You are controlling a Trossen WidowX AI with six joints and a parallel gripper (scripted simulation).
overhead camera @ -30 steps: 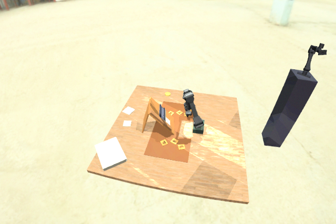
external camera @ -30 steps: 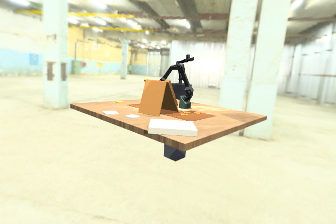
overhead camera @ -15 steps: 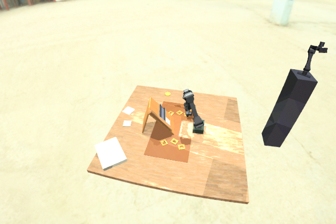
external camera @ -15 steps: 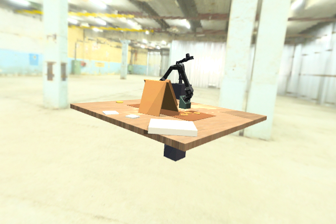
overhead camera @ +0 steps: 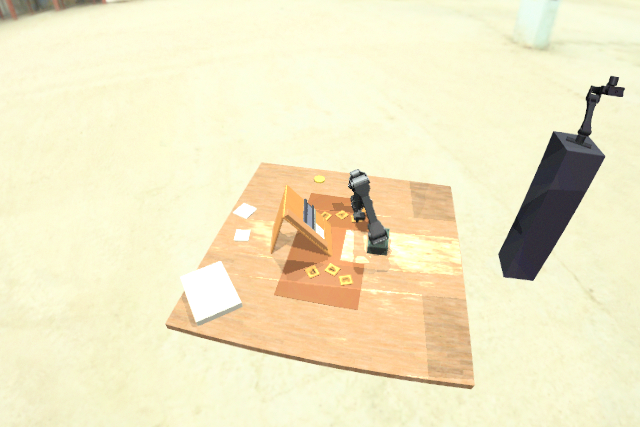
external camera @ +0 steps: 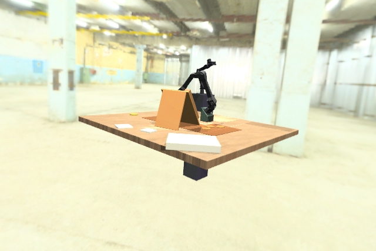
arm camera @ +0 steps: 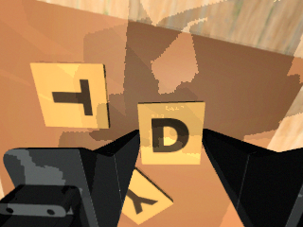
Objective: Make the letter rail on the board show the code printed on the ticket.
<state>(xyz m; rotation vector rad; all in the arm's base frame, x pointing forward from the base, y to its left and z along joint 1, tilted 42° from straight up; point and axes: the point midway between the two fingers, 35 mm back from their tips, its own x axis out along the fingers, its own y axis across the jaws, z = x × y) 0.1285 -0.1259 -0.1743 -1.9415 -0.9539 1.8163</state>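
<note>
Between the fingertips: D tile (arm camera: 170, 133), my pincer (arm camera: 169, 133) (overhead camera: 358, 216) clamped on it | just beside: T tile (arm camera: 71, 96) and Y tile (arm camera: 146, 198) on the mat (overhead camera: 320, 288) (arm camera: 163, 182) | beyond: board (overhead camera: 305, 223) (external camera: 171, 109) upright on the counter (overhead camera: 377, 329) (external camera: 252, 139)
</note>
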